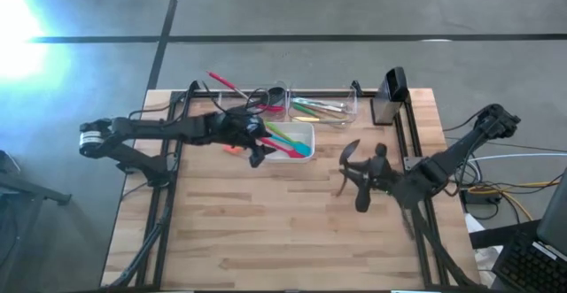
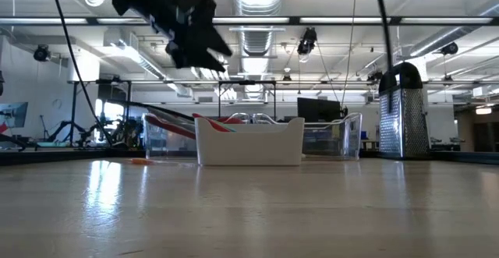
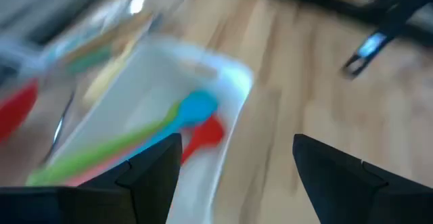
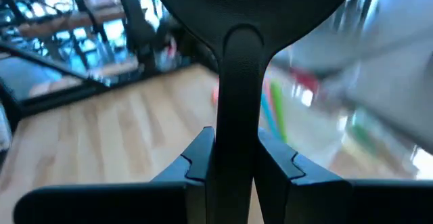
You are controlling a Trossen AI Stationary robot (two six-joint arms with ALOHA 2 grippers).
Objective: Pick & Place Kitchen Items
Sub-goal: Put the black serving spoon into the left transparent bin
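the wooden table (image 1: 266,231) carries a white rectangular dish (image 1: 306,132) near its far middle, with several utensils (image 1: 288,141) lying in it. behind the dish, along the table's far edge, stand two clear bins (image 1: 341,98) side by side, each holding more utensils; one long utensil (image 1: 226,83) sticks out of the left bin toward the far left. a box grater (image 1: 390,94) stands to the right of the bins, at the far right corner. a small item (image 1: 232,149) lies on the table just left of the dish.
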